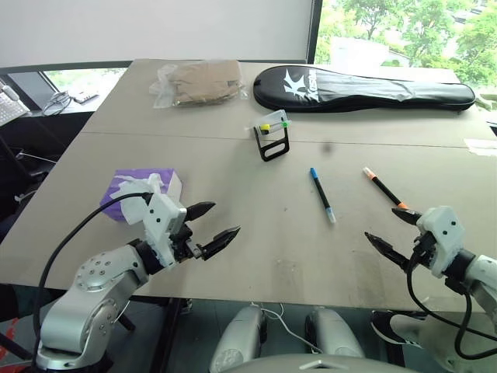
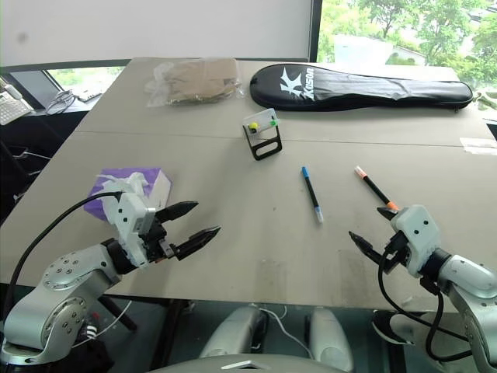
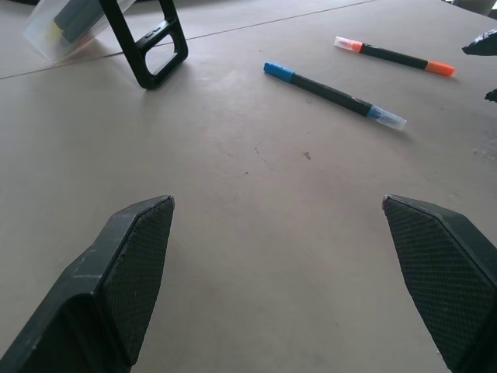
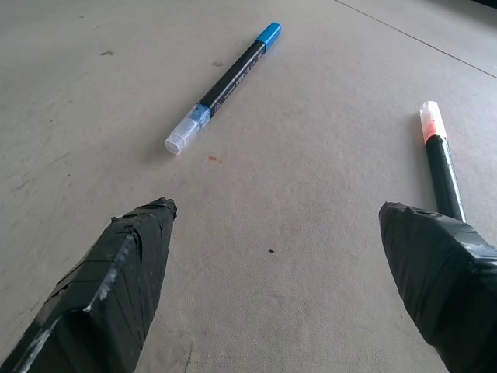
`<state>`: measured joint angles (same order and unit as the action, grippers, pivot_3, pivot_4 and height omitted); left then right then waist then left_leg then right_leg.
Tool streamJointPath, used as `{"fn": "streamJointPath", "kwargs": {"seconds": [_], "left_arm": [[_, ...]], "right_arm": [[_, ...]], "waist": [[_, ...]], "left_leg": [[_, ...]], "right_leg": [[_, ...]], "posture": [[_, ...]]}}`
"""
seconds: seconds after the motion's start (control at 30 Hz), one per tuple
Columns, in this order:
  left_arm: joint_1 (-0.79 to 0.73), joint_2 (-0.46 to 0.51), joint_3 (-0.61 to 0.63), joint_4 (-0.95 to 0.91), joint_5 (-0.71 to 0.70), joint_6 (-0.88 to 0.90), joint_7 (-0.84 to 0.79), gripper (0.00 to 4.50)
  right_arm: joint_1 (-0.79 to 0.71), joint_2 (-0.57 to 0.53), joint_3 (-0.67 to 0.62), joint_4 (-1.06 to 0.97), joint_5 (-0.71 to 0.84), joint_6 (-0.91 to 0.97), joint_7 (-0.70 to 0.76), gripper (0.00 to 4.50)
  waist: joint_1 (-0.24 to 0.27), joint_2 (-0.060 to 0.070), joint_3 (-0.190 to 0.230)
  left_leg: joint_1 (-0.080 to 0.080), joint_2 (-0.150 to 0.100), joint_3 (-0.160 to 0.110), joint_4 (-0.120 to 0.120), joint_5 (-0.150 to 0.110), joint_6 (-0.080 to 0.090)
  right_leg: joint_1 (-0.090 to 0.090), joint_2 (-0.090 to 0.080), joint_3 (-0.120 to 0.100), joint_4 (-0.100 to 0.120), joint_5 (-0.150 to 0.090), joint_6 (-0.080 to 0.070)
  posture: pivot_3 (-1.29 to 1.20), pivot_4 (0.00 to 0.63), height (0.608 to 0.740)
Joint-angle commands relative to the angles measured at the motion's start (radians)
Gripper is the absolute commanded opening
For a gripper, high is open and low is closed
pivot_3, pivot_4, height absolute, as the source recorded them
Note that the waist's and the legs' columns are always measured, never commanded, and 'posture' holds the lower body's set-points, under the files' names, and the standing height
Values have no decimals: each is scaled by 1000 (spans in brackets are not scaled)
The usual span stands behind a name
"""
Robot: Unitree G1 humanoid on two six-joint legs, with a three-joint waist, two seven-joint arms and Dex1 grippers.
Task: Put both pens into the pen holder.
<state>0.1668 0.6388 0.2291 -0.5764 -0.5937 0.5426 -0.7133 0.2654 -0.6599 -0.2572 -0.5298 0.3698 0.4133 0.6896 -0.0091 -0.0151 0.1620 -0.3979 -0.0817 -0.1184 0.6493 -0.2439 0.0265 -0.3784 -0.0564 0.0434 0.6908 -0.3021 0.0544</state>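
Note:
Two pens lie flat on the tan table (image 1: 233, 171), right of centre. The dark pen with a blue end and pale tip (image 1: 322, 194) lies left of the black pen with orange ends (image 1: 380, 186). Farther back stands the small black open-frame pen holder (image 1: 272, 136), with yellow and green tips showing at its pale top. My left gripper (image 1: 225, 218) hovers open and empty over the near left of the table. My right gripper (image 1: 382, 223) is open and empty just short of the orange pen's near end. The right wrist view shows the blue-ended pen (image 4: 225, 81) and the orange pen (image 4: 441, 159) ahead of the spread fingers.
A purple tissue pack (image 1: 140, 190) lies just behind my left gripper. At the table's far side lie a long black racket bag (image 1: 365, 87) and a clear plastic bag with brown contents (image 1: 202, 81). The table's near edge runs just below both grippers.

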Motion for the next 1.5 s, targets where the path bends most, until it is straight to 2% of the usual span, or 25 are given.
{"fn": "streamJointPath", "kwargs": {"seconds": [0.03,0.13,0.27,0.43,0.57,0.67,0.77,0.87,0.9,0.97,1.1,1.2,1.23,1.33,1.5], "left_arm": [[-17,18,10,-57,-68,17,-30,4465],[-82,47,-26,-90,-156,53,-96,4465],[-159,73,-61,-100,-180,65,-119,4465],[-219,81,-90,-87,-169,61,-126,4465],[-245,80,-112,-82,-144,45,-131,4465],[-263,76,-117,-76,-152,48,-125,4500],[-284,65,-116,-77,-169,65,-101,4500],[-311,29,-103,-80,-198,103,-17,4500],[-319,19,-98,-82,-209,117,8,4500],[-341,14,-96,-88,-228,177,74,4500],[-460,-11,-57,1,-543,406,254,4500],[-545,-98,-60,117,-800,461,470,4500],[-565,-131,-67,148,-847,464,530,4500],[-610,-213,-83,212,-933,442,664,4500],[-675,-274,-125,260,-898,433,704,4500]], "right_arm": [[-124,-37,-24,21,13,123,-54,4500],[-406,-88,10,118,40,422,-143,4500],[-645,-128,85,251,32,620,-160,4500],[-851,-125,174,424,32,736,-128,4500],[-942,-159,339,556,-23,737,-52,4500],[-968,-196,467,650,-84,687,25,3592],[-970,-221,541,729,-142,614,79,2184],[-974,-231,558,772,-174,569,106,561],[-973,-231,556,776,-178,563,113,146],[-962,-236,550,760,-186,544,126,42],[-927,-191,362,601,-29,575,171,42],[-878,-109,172,319,199,632,197,42],[-869,-78,136,238,263,667,188,42],[-877,23,100,69,396,771,101,42],[-903,138,119,-47,480,851,-35,42]], "waist": [[-2,0,0],[-13,4,3],[0,3,3],[-2,4,3],[-7,4,3],[-4,4,3],[-3,4,3],[-2,3,2],[-1,3,2],[2,3,2],[14,3,3],[-4,4,3],[-5,4,3],[-7,3,3],[-2,3,2]], "left_leg": [[0,0,0,0,0,0],[1,1,5,2,0,0],[1,1,1,1,0,0],[-4,1,0,-5,3,-4],[-5,1,1,-6,2,-2],[-5,1,1,-8,2,-2],[-5,1,1,-7,2,-2],[-3,1,1,-6,1,-1],[-3,1,0,-5,1,-1],[-3,1,-1,-2,0,0],[-4,0,-3,0,0,1],[-5,0,-3,0,1,0],[-6,0,-3,0,1,-1],[-8,1,-3,0,1,-2],[-10,-1,-4,2,2,-2]], "right_leg": [[0,0,0,0,0,0],[0,1,1,0,0,0],[0,1,-1,-1,1,-1],[-2,0,-2,-9,0,-3],[-2,0,-1,-13,0,-3],[-2,0,-2,-13,0,-3],[-2,-1,-2,-13,0,-3],[1,-1,-2,-13,0,-2],[1,-1,-2,-13,0,-2],[1,0,-3,-12,1,-1],[1,0,-4,-11,1,0],[0,0,-3,-9,1,0],[-1,1,-3,-10,1,0],[-2,1,-4,-11,1,0],[-3,0,-4,-10,1,0]], "posture": [[0,150,740],[0,150,740],[0,150,740],[0,150,740],[0,150,740],[0,150,740],[0,150,740],[0,150,740],[0,150,740],[0,150,740],[0,150,740],[0,150,740],[0,150,740],[0,150,740],[0,150,740]]}}
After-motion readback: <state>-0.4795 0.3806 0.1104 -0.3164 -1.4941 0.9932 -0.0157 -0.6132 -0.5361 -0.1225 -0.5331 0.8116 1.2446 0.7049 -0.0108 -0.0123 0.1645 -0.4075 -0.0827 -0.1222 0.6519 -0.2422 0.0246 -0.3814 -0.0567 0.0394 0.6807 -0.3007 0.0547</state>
